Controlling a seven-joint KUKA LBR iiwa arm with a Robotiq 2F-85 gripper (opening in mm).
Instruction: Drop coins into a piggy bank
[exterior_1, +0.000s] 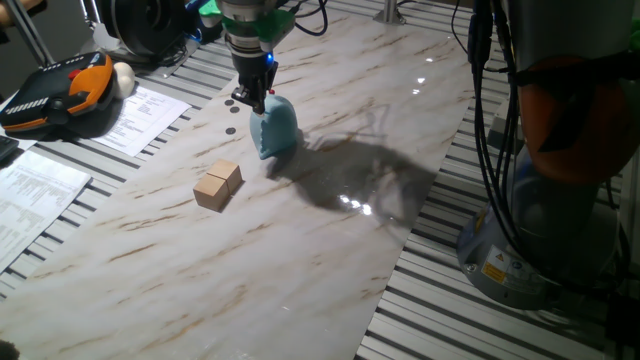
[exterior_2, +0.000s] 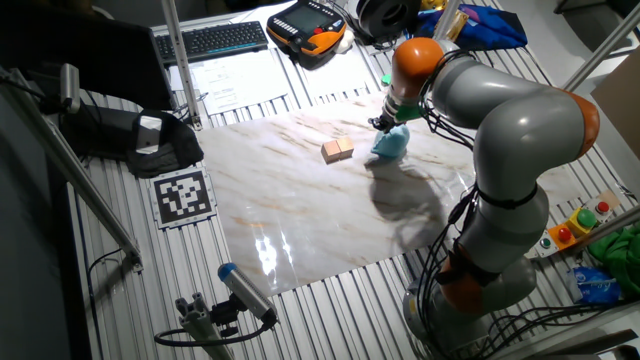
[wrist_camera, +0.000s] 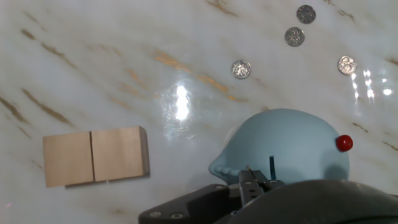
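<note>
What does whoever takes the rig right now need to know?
Gripper: right above the bank, by its slot; it is shut, but whether it is holding a coin cannot be told.
Bank: upright on the marble table, blocks a little way off.
Coins: four loose on the table beyond the bank.
Done: no deposit can be confirmed.
Left: at least those four coins.

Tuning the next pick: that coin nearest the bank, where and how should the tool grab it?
The nearest coin lies flat on the marble, well apart from the other coins. Only its thin rim is grippable, so probably come straight down and pinch across opposite edges. The piggy bank sits close on one side.
</note>
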